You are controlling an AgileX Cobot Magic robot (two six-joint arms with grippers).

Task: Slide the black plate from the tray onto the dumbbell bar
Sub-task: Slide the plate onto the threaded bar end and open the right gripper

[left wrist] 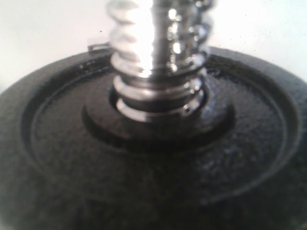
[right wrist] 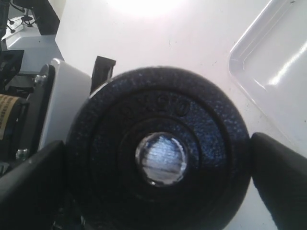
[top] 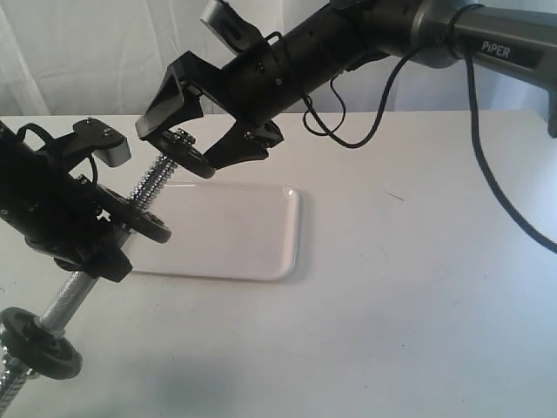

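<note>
The black plate sits clamped between the two fingers of the right gripper. The jaws are spread wide, and each one presses against an opposite edge of the disc's rim. The plate is off the tray and up in the air, at the upper threaded end of the dumbbell bar. In the right wrist view the bar's bright chrome end fills the plate's centre hole, inside the raised ring.

The bar slants down from there toward the near left corner of the exterior view. The left gripper is clenched around it partway along and carries it clear of the table. Just above that grip a second black disc is already on the bar. The left wrist view shows such a disc up close, with the coarse thread rising out of its hole. Below the left gripper a third black disc rides near the bar's lower end, where more thread shows at the edge of the picture.

The glossy white tray lies flat beneath and just to the right of the tilted bar, its rounded corner catching the light. It rests on a plain white table that fills most of the exterior view, with a few faint marks on it. The right arm reaches in from the upper right, and a black cable loops down beside it. Behind the table hangs a pale, softly folded backdrop.
</note>
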